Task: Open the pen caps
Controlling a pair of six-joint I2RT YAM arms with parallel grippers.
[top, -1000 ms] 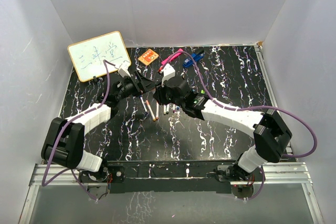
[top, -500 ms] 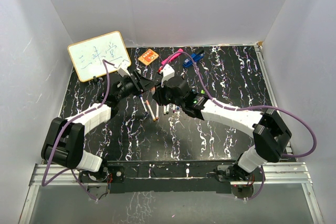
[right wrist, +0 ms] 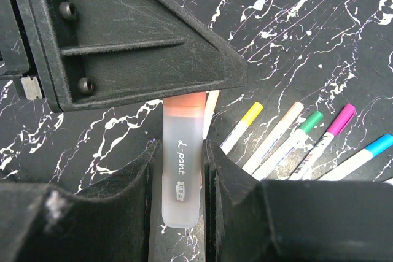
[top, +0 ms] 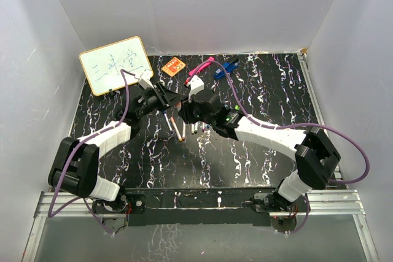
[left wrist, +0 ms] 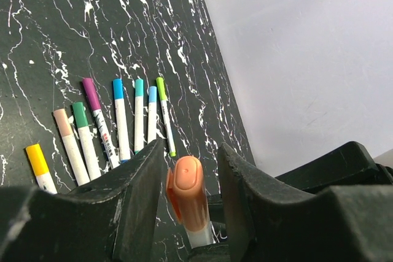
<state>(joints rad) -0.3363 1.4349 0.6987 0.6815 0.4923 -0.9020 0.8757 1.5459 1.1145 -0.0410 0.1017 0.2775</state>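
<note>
My right gripper [right wrist: 181,151] is shut on the frosted white body of a pen [right wrist: 182,176], held above the table. That pen's orange cap [left wrist: 186,191] stands between the jaws of my left gripper [left wrist: 190,151], which flank it closely; a narrow gap still shows on the cap's right side. In the top view the two grippers meet tip to tip, left [top: 167,101] and right [top: 184,110]. Several capped pens lie in a row on the black marbled table [left wrist: 73,41], with caps in yellow [left wrist: 37,159], purple [left wrist: 91,93], blue [left wrist: 118,88] and lime green [left wrist: 161,87].
A small whiteboard [top: 115,64] leans at the back left. An orange card [top: 174,65], a pink highlighter [top: 201,67] and a blue clip-like tool [top: 225,69] lie along the back. White walls enclose the table on three sides.
The left gripper's jaws have narrowed around the orange cap. Both arms have stayed almost where they were, and the right gripper's hold on the pen body is unchanged.
</note>
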